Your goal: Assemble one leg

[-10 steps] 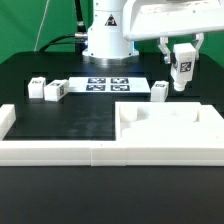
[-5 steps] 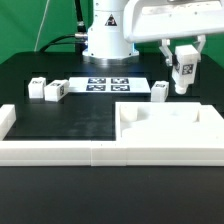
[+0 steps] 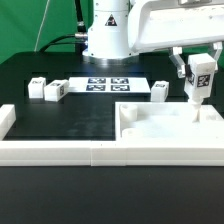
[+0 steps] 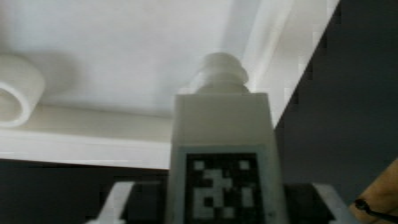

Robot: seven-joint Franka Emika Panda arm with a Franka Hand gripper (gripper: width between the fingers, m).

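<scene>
My gripper is shut on a white leg with a black-and-white tag, holding it upright above the right part of the white tabletop piece. In the wrist view the leg fills the middle, its round peg end pointing at the tabletop's white surface, with the fingers on both sides. Three more legs lie on the black table: two at the exterior view's left and one by the marker board's right end.
The marker board lies at the back in front of the robot base. A white L-shaped fence stands on the table, with black table still in front of it. Black table shows in between.
The gripper has moved toward the exterior view's right and slightly down with the leg, from beside the tabletop's back edge to above its right part.
</scene>
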